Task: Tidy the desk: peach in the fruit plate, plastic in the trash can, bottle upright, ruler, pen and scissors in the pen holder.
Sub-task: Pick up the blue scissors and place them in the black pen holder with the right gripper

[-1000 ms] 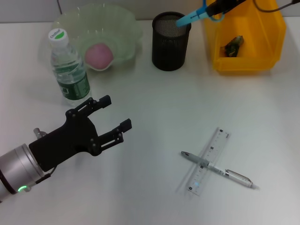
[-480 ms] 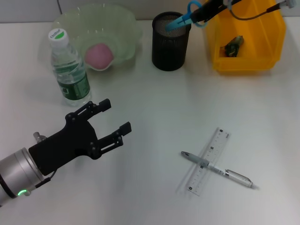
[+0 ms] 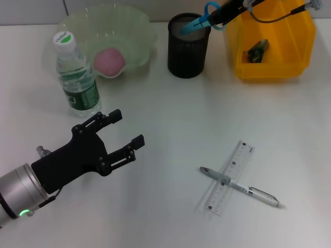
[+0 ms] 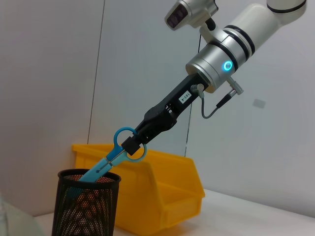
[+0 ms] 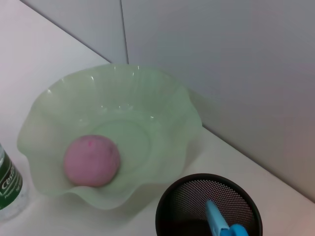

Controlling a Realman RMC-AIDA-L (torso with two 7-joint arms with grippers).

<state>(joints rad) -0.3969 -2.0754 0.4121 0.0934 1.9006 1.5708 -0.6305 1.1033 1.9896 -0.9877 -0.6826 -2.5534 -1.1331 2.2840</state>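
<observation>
Your right gripper, clamped on the scissors at the desk's back edge, has tipped their blue blades lower into the pen holder, so they are nearly in, while your left gripper waits with fingers apart.

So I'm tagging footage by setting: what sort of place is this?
Probably a lab tabletop staged as an office desk: a plain white table, a black mesh pen holder, a clear plastic ruler, and a yellow plastic bin.
</observation>
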